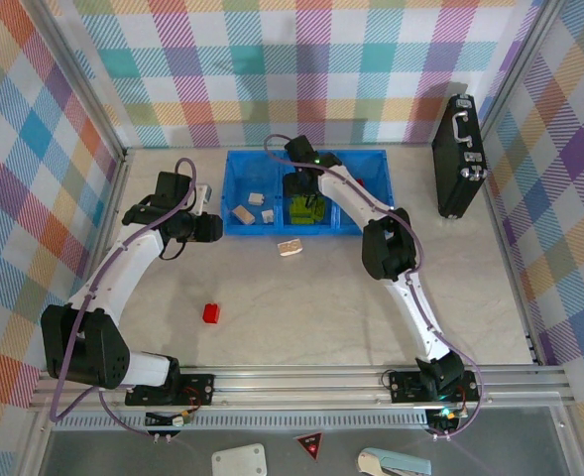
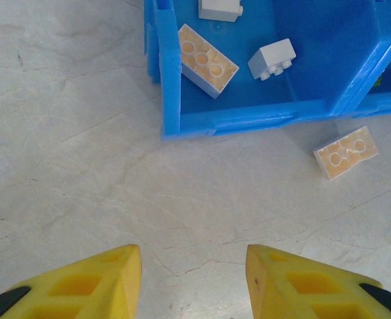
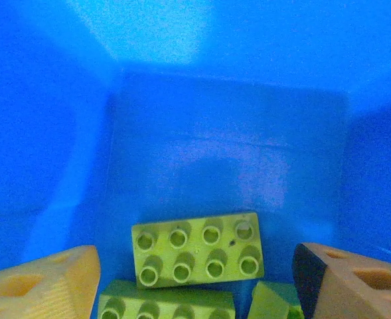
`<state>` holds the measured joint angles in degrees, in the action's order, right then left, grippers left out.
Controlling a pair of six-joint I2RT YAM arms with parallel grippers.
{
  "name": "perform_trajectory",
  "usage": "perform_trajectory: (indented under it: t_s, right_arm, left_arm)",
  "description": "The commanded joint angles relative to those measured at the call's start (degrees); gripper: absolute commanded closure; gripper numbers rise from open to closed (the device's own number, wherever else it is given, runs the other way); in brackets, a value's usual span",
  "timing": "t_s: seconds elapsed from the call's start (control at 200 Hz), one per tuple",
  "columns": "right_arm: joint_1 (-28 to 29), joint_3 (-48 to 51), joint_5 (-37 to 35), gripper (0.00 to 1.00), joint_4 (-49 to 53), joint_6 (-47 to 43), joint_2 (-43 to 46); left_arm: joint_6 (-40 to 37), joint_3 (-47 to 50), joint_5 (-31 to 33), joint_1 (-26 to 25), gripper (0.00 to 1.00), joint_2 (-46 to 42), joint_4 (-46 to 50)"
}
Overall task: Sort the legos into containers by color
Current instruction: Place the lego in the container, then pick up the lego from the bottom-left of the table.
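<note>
The blue bin [image 1: 240, 159] stands at the back of the table. Its left compartment [image 2: 314, 40] holds three beige legos [image 2: 207, 60], and one more beige lego [image 1: 290, 247] [image 2: 346, 152] lies on the table just in front of the bin. A red lego [image 1: 212, 312] sits alone nearer the arms. My right gripper [image 1: 306, 198] [image 3: 195, 286] is down in the middle compartment, open, above three lime green legos [image 3: 196, 249] lying on the floor. My left gripper [image 1: 212, 228] [image 2: 194, 279] hovers open over bare table beside the bin's left front corner, holding nothing.
A black case with a metal handle [image 1: 458, 154] leans at the back right. Metal frame posts and checkered walls close the table on three sides. The bin's front wall [image 2: 248, 119] lies just ahead of my left fingers [image 2: 115, 279].
</note>
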<state>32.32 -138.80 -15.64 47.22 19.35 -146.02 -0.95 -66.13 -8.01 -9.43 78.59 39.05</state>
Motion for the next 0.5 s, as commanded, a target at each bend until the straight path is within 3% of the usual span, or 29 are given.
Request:
perform_trajectory:
  t_s: [0.0, 0.495]
  right_arm:
    - [1.1, -0.4, 2.2, 0.23, 2.2, -1.4, 5.3]
    - [4.8, 9.8, 2.2, 0.24, 6.8, 0.2, 14.8]
  left_arm:
    - [-0.7, -0.2, -0.5, 1.0, 0.55, -0.5, 1.2]
    - [0.2, -0.1, 0.8, 1.0, 0.54, -1.6, 1.2]
